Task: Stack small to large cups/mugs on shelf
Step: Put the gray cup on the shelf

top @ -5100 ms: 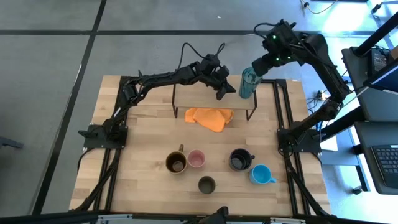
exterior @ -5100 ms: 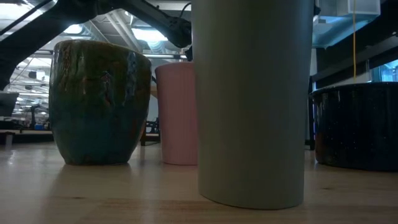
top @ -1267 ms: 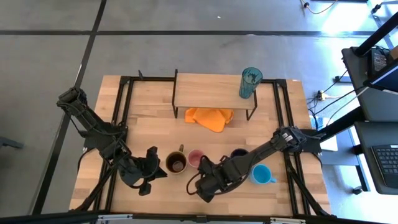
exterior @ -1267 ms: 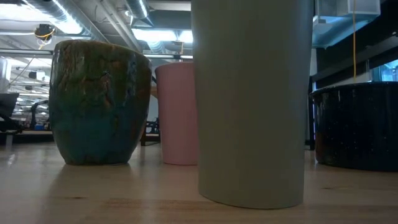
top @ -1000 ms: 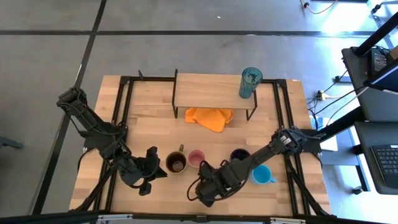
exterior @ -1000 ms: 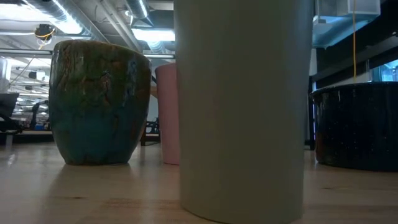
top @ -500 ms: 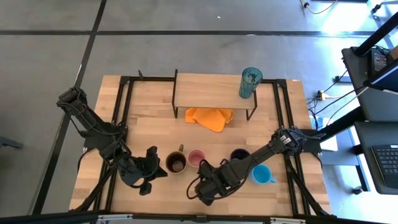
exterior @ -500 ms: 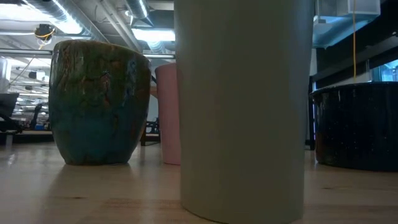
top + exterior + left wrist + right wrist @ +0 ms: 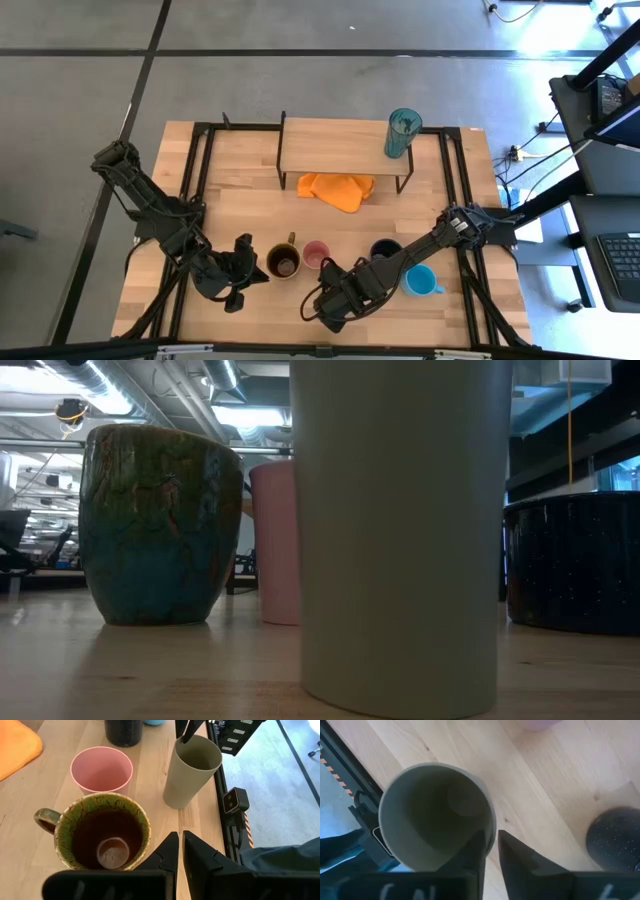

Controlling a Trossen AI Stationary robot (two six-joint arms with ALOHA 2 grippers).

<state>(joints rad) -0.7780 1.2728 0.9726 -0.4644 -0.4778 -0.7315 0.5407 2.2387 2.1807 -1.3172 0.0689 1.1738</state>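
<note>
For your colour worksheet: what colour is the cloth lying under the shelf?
Orange; the cloth shows best in the high view.

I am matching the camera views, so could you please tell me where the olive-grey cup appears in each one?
High view: olive-grey cup mostly hidden under the right gripper, near the table's front edge.
Low view: the big pale cylinder filling the centre.
Left wrist view: upper centre-right.
Right wrist view: rim at centre-left.
Shared landmark: the pink cup beside it.

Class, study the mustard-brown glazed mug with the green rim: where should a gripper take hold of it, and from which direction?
Grip the mustard-brown glazed mug by its rim wall, coming from above, one finger inside. It stands upright with an open mouth. Choose the side away from the pink cup, which crowds it, and clear of the small loop handle.
</note>
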